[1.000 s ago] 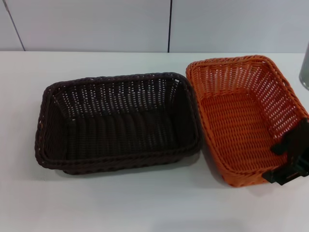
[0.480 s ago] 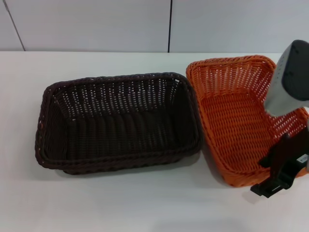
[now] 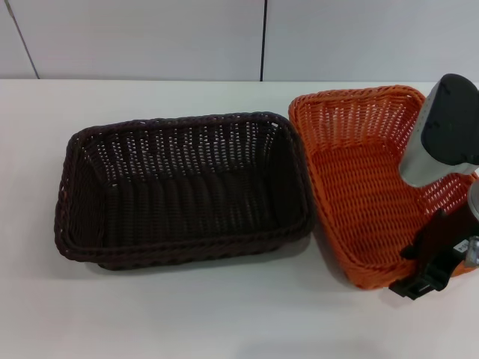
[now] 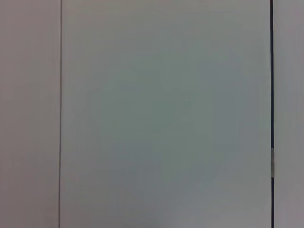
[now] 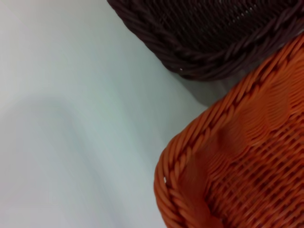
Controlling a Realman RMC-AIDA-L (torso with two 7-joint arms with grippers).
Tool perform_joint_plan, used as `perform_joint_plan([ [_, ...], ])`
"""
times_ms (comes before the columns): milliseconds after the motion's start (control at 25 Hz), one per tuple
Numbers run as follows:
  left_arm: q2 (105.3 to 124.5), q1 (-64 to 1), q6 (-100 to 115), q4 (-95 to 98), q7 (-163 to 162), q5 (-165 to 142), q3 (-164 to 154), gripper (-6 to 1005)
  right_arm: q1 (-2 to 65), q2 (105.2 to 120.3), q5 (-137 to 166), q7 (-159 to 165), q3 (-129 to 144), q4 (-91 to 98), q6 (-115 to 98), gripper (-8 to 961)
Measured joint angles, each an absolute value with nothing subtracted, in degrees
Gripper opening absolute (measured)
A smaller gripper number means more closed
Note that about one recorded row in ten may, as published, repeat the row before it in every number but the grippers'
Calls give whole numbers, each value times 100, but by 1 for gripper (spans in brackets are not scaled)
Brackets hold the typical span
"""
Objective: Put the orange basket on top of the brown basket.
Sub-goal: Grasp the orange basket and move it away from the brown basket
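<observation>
White table (image 3: 187,314) held the brown basket (image 3: 183,187) at nine o'clock of the orange basket (image 3: 374,179); the right gripper (image 3: 434,265) was partly cut off at the orange basket's near rim, grip unclear.

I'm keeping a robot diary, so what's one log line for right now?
right gripper: at orange basket near corner | orange basket: on table beside brown basket | stacked: not yet

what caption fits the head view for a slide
Right gripper at the near rim of the orange basket, beside the brown basket on the white table.
</observation>
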State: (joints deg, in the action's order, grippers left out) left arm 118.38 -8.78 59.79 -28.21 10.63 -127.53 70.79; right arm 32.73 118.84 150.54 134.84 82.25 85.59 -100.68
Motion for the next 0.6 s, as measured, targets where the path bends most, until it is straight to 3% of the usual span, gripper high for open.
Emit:
perform_joint_plan([
  [80,11836,-878,5982,-2821,1063,-12753,7083,777,3275,11883,15079,13480,8292,8558,-10046,678],
  [280,11829,-915,5987,-2741,1063,-12753,7089,777,3286,11882,15242,13570,8499,8513,-9926,484],
  [600,11835,-950,6012,-2624,1063,-12753,7079,774,3234,11883,15344,13918,8496,8976,-9807,252],
])
